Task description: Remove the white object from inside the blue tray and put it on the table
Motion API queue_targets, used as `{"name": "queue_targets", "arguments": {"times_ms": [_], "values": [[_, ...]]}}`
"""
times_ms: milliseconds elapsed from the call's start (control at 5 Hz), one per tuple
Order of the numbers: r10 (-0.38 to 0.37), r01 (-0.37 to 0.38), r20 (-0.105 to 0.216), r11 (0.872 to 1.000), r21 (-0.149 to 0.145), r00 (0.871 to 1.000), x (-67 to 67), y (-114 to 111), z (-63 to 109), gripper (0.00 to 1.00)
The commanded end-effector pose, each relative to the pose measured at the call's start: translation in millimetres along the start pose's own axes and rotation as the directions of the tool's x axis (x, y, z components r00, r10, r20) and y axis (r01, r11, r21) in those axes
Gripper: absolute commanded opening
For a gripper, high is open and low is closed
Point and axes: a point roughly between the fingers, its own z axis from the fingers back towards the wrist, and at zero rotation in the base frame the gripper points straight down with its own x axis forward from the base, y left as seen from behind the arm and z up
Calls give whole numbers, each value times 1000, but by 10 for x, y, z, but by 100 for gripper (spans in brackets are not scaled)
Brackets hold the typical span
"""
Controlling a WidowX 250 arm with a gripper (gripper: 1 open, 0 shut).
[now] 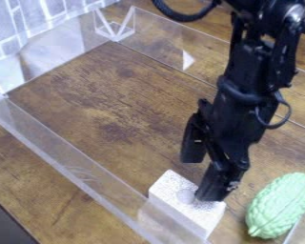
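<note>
Block (pixel 187 202) lies flat on the table (pixel 104 105), broad dimpled face up, against the clear wall (pixel 66 157) at the near edge. Gripper (pixel 204 170) hangs directly over the block, pointing steeply down, jaws spread wide and grasping nothing. One finger's tip overlaps the block's top face near the dimple; whether it touches cannot be told from this view. The other finger sits above the block's far edge, apart from it. Green gourd (pixel 280 205) lies just beside the block, on the side away from the wall's long run, not touching it. Black arm rises from the gripper toward the upper corner and is cut off by the frame. The finger hides part of the block's top; the block's near side blurs into the clear wall. Gourd's lower end is close to the frame edge. No blue tray can be made out. Table is dark worn wood with pale scuffs, enclosed by clear walls with glare streaks beyond the block; grey tile pattern at the far corner.
</note>
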Motion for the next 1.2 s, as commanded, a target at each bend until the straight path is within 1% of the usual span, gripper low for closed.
{"name": "queue_targets", "arguments": {"times_ms": [0,200,400,600,1000], "values": [[13,-13,54,1000,5,998,68,150,83,100],[4,-2,49,1000,-27,999,48,248,-7,100],[11,-9,44,999,-50,999,18,342,-78,100],[6,-4,36,998,-62,999,-6,361,-112,100],[-8,9,11,997,-81,1000,-49,340,-136,100]]}}
